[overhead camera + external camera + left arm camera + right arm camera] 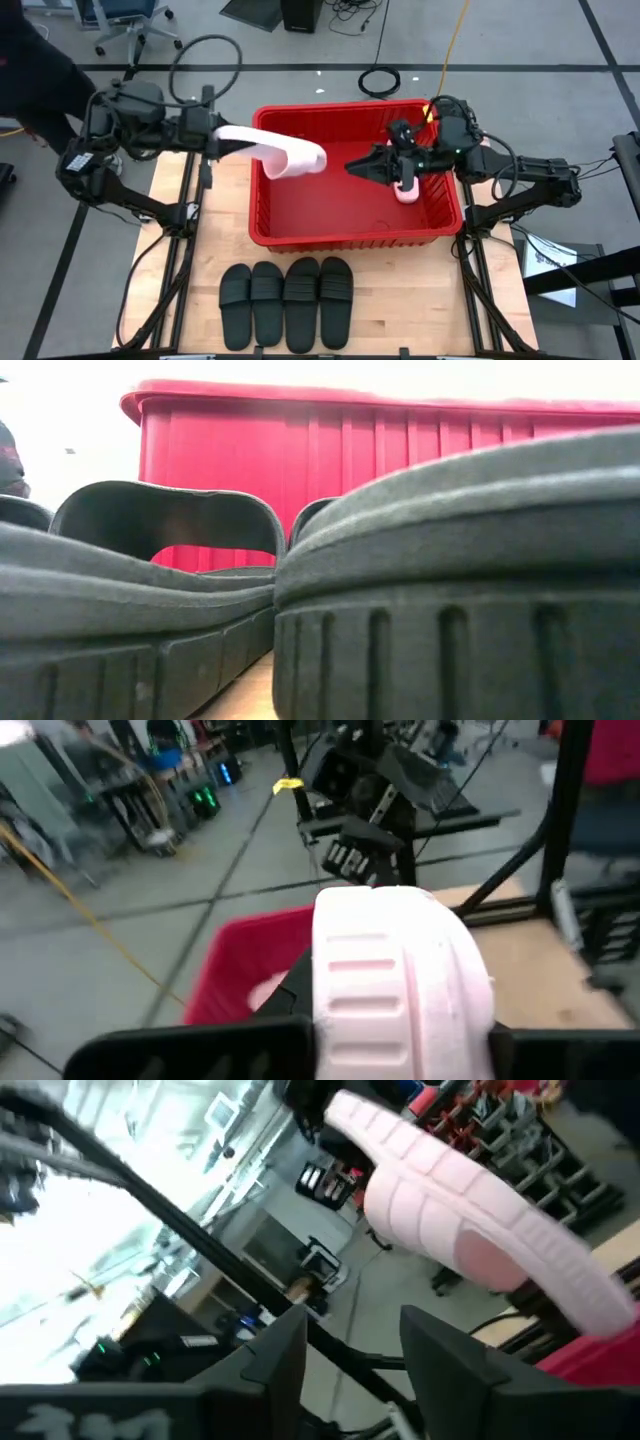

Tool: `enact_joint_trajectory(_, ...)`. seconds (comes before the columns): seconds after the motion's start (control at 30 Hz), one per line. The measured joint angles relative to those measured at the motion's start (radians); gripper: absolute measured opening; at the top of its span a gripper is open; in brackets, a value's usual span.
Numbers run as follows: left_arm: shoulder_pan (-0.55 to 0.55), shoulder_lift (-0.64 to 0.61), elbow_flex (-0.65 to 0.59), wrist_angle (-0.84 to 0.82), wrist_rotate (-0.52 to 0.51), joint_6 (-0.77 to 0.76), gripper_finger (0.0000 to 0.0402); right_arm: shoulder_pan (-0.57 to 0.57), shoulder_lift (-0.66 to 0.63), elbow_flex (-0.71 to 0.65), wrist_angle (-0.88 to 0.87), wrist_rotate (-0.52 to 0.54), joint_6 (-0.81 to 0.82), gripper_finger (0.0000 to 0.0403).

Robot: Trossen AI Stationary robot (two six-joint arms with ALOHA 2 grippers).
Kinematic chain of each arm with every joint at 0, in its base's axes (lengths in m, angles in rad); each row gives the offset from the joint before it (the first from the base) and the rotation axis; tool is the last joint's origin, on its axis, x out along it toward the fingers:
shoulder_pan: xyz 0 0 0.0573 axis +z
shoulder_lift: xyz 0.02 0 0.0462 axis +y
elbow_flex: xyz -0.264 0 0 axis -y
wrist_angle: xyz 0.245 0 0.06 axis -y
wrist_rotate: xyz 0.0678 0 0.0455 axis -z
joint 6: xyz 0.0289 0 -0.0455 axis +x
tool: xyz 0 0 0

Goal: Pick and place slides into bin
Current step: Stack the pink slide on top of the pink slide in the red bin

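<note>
My left gripper [232, 143] is shut on a pale pink slide [285, 152], held in the air over the left rim of the red bin [262, 225]. The slide stands in the lower middle of the left wrist view [400, 970] and shows in the right wrist view [470, 1190]. My right gripper [358, 167] is open and empty above the bin, pointing toward the table's left. A second pink slide [408, 190] lies in the bin under the right arm. Several black slides [285, 300] lie soles down side by side near the table's near edge. My left gripper pinches the pink slide between its two fingers [210, 1042] at the end nearest the arm [395, 1020]. The fingers come about level from the table's left and lie along the slide. The slide sticks out ahead of them, lifted clear over the bin's left rim.
The bin's floor [330, 205] between the two grippers is bare red plastic. The black slides [450, 590] stand close before the low camera, with the bin's wall [400, 450] behind them. Bare wood shows left and right of the black slides.
</note>
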Motion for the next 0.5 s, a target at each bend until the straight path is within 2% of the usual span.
enact_joint_trajectory(0.27,-0.069,0.024,-0.002,0.039,-0.051,0.269,0.0042,-0.015,0.059,0.000,0.135,0.003,0.346,0.0207)
enact_joint_trajectory(0.43,-0.110,0.036,-0.003,0.040,-0.157,0.340,0.0045,-0.005,0.099,0.000,0.225,0.003,0.385,0.0233)
enact_joint_trajectory(0.5,-0.115,0.036,-0.003,0.044,-0.172,0.326,0.0042,-0.001,0.107,0.000,0.254,-0.023,0.346,0.0238)
